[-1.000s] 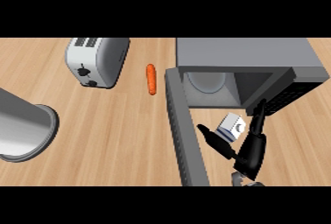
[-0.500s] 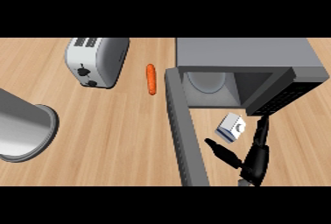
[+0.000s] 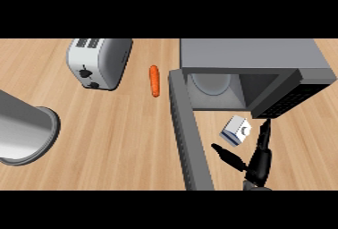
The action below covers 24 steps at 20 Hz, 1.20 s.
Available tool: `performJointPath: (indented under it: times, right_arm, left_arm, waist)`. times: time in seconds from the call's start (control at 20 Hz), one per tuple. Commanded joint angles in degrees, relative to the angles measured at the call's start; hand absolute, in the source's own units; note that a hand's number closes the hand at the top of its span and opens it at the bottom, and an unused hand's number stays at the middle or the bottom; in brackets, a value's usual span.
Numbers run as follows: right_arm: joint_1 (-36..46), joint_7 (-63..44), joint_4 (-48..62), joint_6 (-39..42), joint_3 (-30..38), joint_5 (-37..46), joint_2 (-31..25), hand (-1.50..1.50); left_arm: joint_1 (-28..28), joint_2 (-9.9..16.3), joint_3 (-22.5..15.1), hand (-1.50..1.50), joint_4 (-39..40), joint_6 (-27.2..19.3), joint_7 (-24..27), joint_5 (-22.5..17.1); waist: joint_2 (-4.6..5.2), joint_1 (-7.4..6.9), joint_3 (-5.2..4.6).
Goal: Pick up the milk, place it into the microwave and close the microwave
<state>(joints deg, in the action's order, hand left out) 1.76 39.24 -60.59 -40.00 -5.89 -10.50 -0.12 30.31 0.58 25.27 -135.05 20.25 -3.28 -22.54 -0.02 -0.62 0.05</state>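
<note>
The milk carton (image 3: 236, 130), small, white and blue, lies on the wooden counter just in front of the open microwave (image 3: 264, 58). The microwave's door (image 3: 190, 134) is swung out toward me, left of the carton. My right hand (image 3: 257, 162) comes in from the lower edge, open. Its straight fingers (image 3: 265, 134) run up along the carton's right side, and its thumb (image 3: 224, 155) is spread out below the carton. I cannot tell whether the fingers touch the carton. My left hand does not show.
A round turntable plate (image 3: 211, 83) sits inside the microwave's cavity. An orange carrot (image 3: 154, 81) lies left of the door's hinge. A silver toaster (image 3: 99, 62) stands at the upper left, and a large grey metal pot (image 3: 23, 134) at the left edge.
My right hand has drawn back toward the lower edge, its fingertips now beside the carton instead of near the microwave's front. The milk carton has hardly moved.
</note>
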Motion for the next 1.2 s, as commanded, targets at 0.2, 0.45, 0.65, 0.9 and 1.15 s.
performJointPath:
  times: [0.2, 0.45, 0.65, 0.9, 1.15]
  right_arm:
    - [6.12, 10.44, 16.38, 3.81, 7.01, -2.59, 0.09, -1.5]
    - [12.47, 15.06, 26.18, 8.54, 11.31, -3.61, -0.74, -1.5]
    - [12.35, 17.4, 25.67, 9.67, 11.21, -3.35, -0.09, 1.5]
    - [17.88, 22.31, 30.8, 4.81, 12.09, -0.12, -0.77, 1.5]
    - [18.79, 24.82, 33.6, 16.25, 12.49, -0.42, -3.66, 1.5]
  left_arm:
    - [-1.3, 2.13, 3.97, -1.5, -2.58, 0.54, -1.59, -7.06]
    - [1.03, -0.52, 2.07, -1.5, -5.05, 1.41, -1.64, -5.71]
    - [2.71, -0.53, 2.84, -1.5, -8.68, 1.07, -4.06, -8.78]
    - [-0.12, -0.53, 2.7, -1.5, -2.87, 2.16, -1.31, -5.44]
    - [2.06, -0.54, 3.4, -1.5, -4.5, 2.95, -0.51, -6.75]
  waist:
    - [0.07, -0.12, 0.01]
    - [0.11, -0.47, 0.03]
    - [0.01, -0.29, 0.03]
    - [0.11, -0.27, 0.01]
    - [0.11, -0.59, 0.04]
